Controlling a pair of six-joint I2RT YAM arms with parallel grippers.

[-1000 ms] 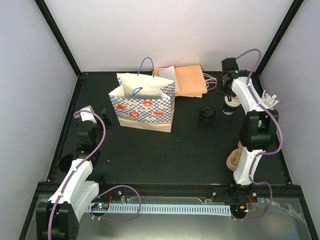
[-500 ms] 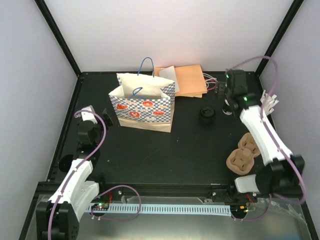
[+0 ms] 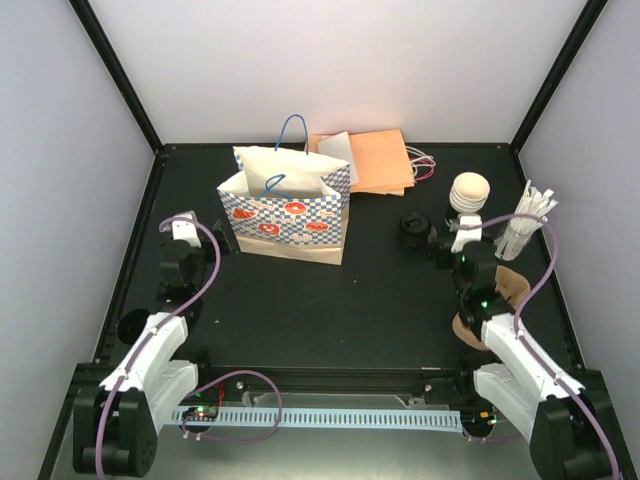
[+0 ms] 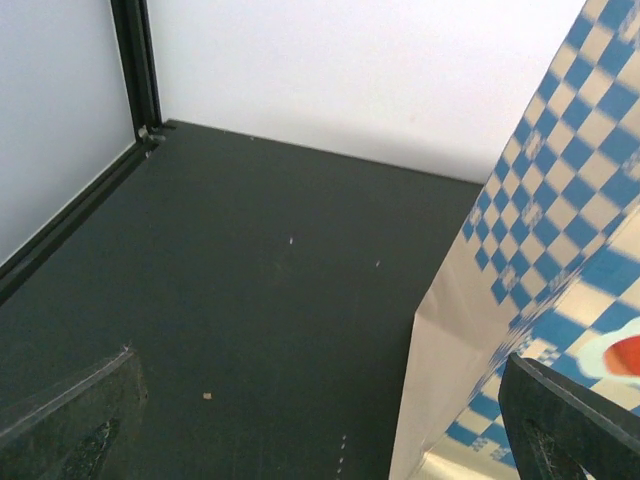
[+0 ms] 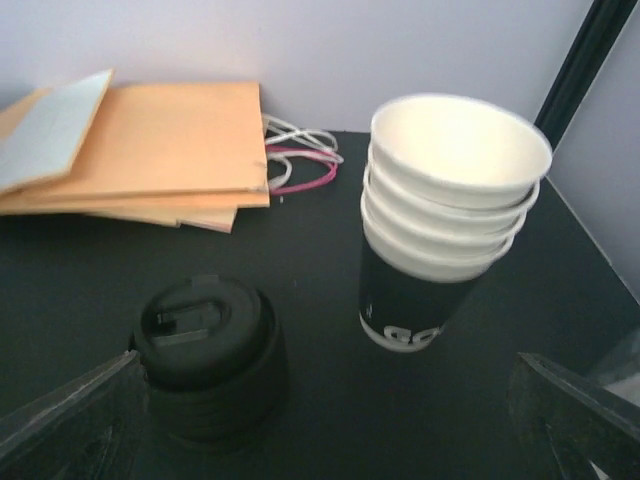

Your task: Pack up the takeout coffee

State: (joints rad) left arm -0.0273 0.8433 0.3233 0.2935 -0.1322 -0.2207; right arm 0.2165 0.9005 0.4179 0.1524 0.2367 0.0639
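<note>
A tall paper bag [image 3: 290,210] with blue and white squares and red circles stands open near the back of the black table [image 3: 330,310]. Behind it, to the right, lie flat orange bags [image 3: 370,160]. Farther right stands a stack of cups [image 3: 468,192]. A small black round thing [image 3: 412,232] sits just left of the stack. A see-through cup of white sticks [image 3: 525,228] is by the right edge. The right gripper [image 3: 447,242] is raised, near the black thing and the cups. A brown carrier [image 3: 512,285] lies partly under that arm. The left gripper [image 3: 212,238] is just beside the bag's left side.
</note>
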